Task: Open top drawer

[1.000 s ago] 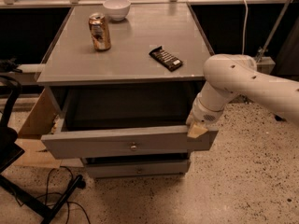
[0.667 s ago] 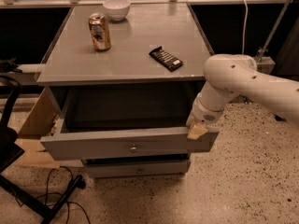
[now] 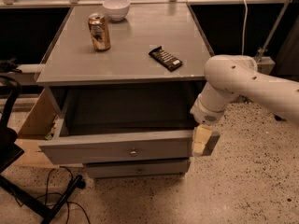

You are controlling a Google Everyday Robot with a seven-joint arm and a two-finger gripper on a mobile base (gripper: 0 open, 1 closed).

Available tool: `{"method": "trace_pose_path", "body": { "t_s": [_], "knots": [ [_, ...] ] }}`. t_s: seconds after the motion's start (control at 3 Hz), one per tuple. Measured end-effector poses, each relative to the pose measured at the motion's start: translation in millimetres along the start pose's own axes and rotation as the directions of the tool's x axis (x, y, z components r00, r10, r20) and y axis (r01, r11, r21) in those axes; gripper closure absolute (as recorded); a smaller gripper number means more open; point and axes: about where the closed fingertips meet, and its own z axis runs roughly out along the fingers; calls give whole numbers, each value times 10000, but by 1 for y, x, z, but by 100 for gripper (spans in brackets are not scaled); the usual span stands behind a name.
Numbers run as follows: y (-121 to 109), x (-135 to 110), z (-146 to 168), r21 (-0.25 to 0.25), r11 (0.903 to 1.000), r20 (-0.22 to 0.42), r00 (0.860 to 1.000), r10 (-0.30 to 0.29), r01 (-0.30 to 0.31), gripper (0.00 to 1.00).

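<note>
Speckled floor point(image 3: 243, 190), dark room, grey cabinet in the middle of the view. On the worktop point(image 3: 131, 55): a drinks can point(image 3: 99, 31) at 11 o'clock, a white bowl point(image 3: 116, 8) at 12 o'clock by the far edge, and a dark wrapped bar point(image 3: 165, 58) towards 3 o'clock. None of these belong to the task.

Top drawer point(image 3: 107, 148): it stands well out from the cabinet body. Its dark inside is open to view below the worktop's front edge, and its front panel runs across the view at 6 to 7 o'clock. The round knob point(image 3: 133, 151) sits at the panel's centre with nothing touching it. A narrower drawer point(image 3: 138, 168) beneath looks closed.

Gripper point(image 3: 202, 141): at 4 o'clock of the view, on the right end of the top drawer's front panel, well apart from the knob. The white arm point(image 3: 233, 78) enters from 3 o'clock and bends down to it. Jaws: cannot tell whether wide, narrow or clamped on the panel edge.

Judgement: the pull step looks finished or very nearly so, since the drawer appears close to full travel. The next move probably calls for backing out towards 3 o'clock, lifting clear without nudging the drawer back in.
</note>
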Motion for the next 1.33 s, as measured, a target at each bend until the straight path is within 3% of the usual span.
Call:
{"method": "trace_pose_path", "body": {
  "t_s": [0.67,1.0,1.33],
  "knots": [
    [7,2,8,-178,9998,105,9999,77,-75,0],
    [45,0,1,-399,9990,346,9991,237,-223,14],
    [136,-1,-21,-1012,9949,135,9999,48,-34,38]
  ]
}}
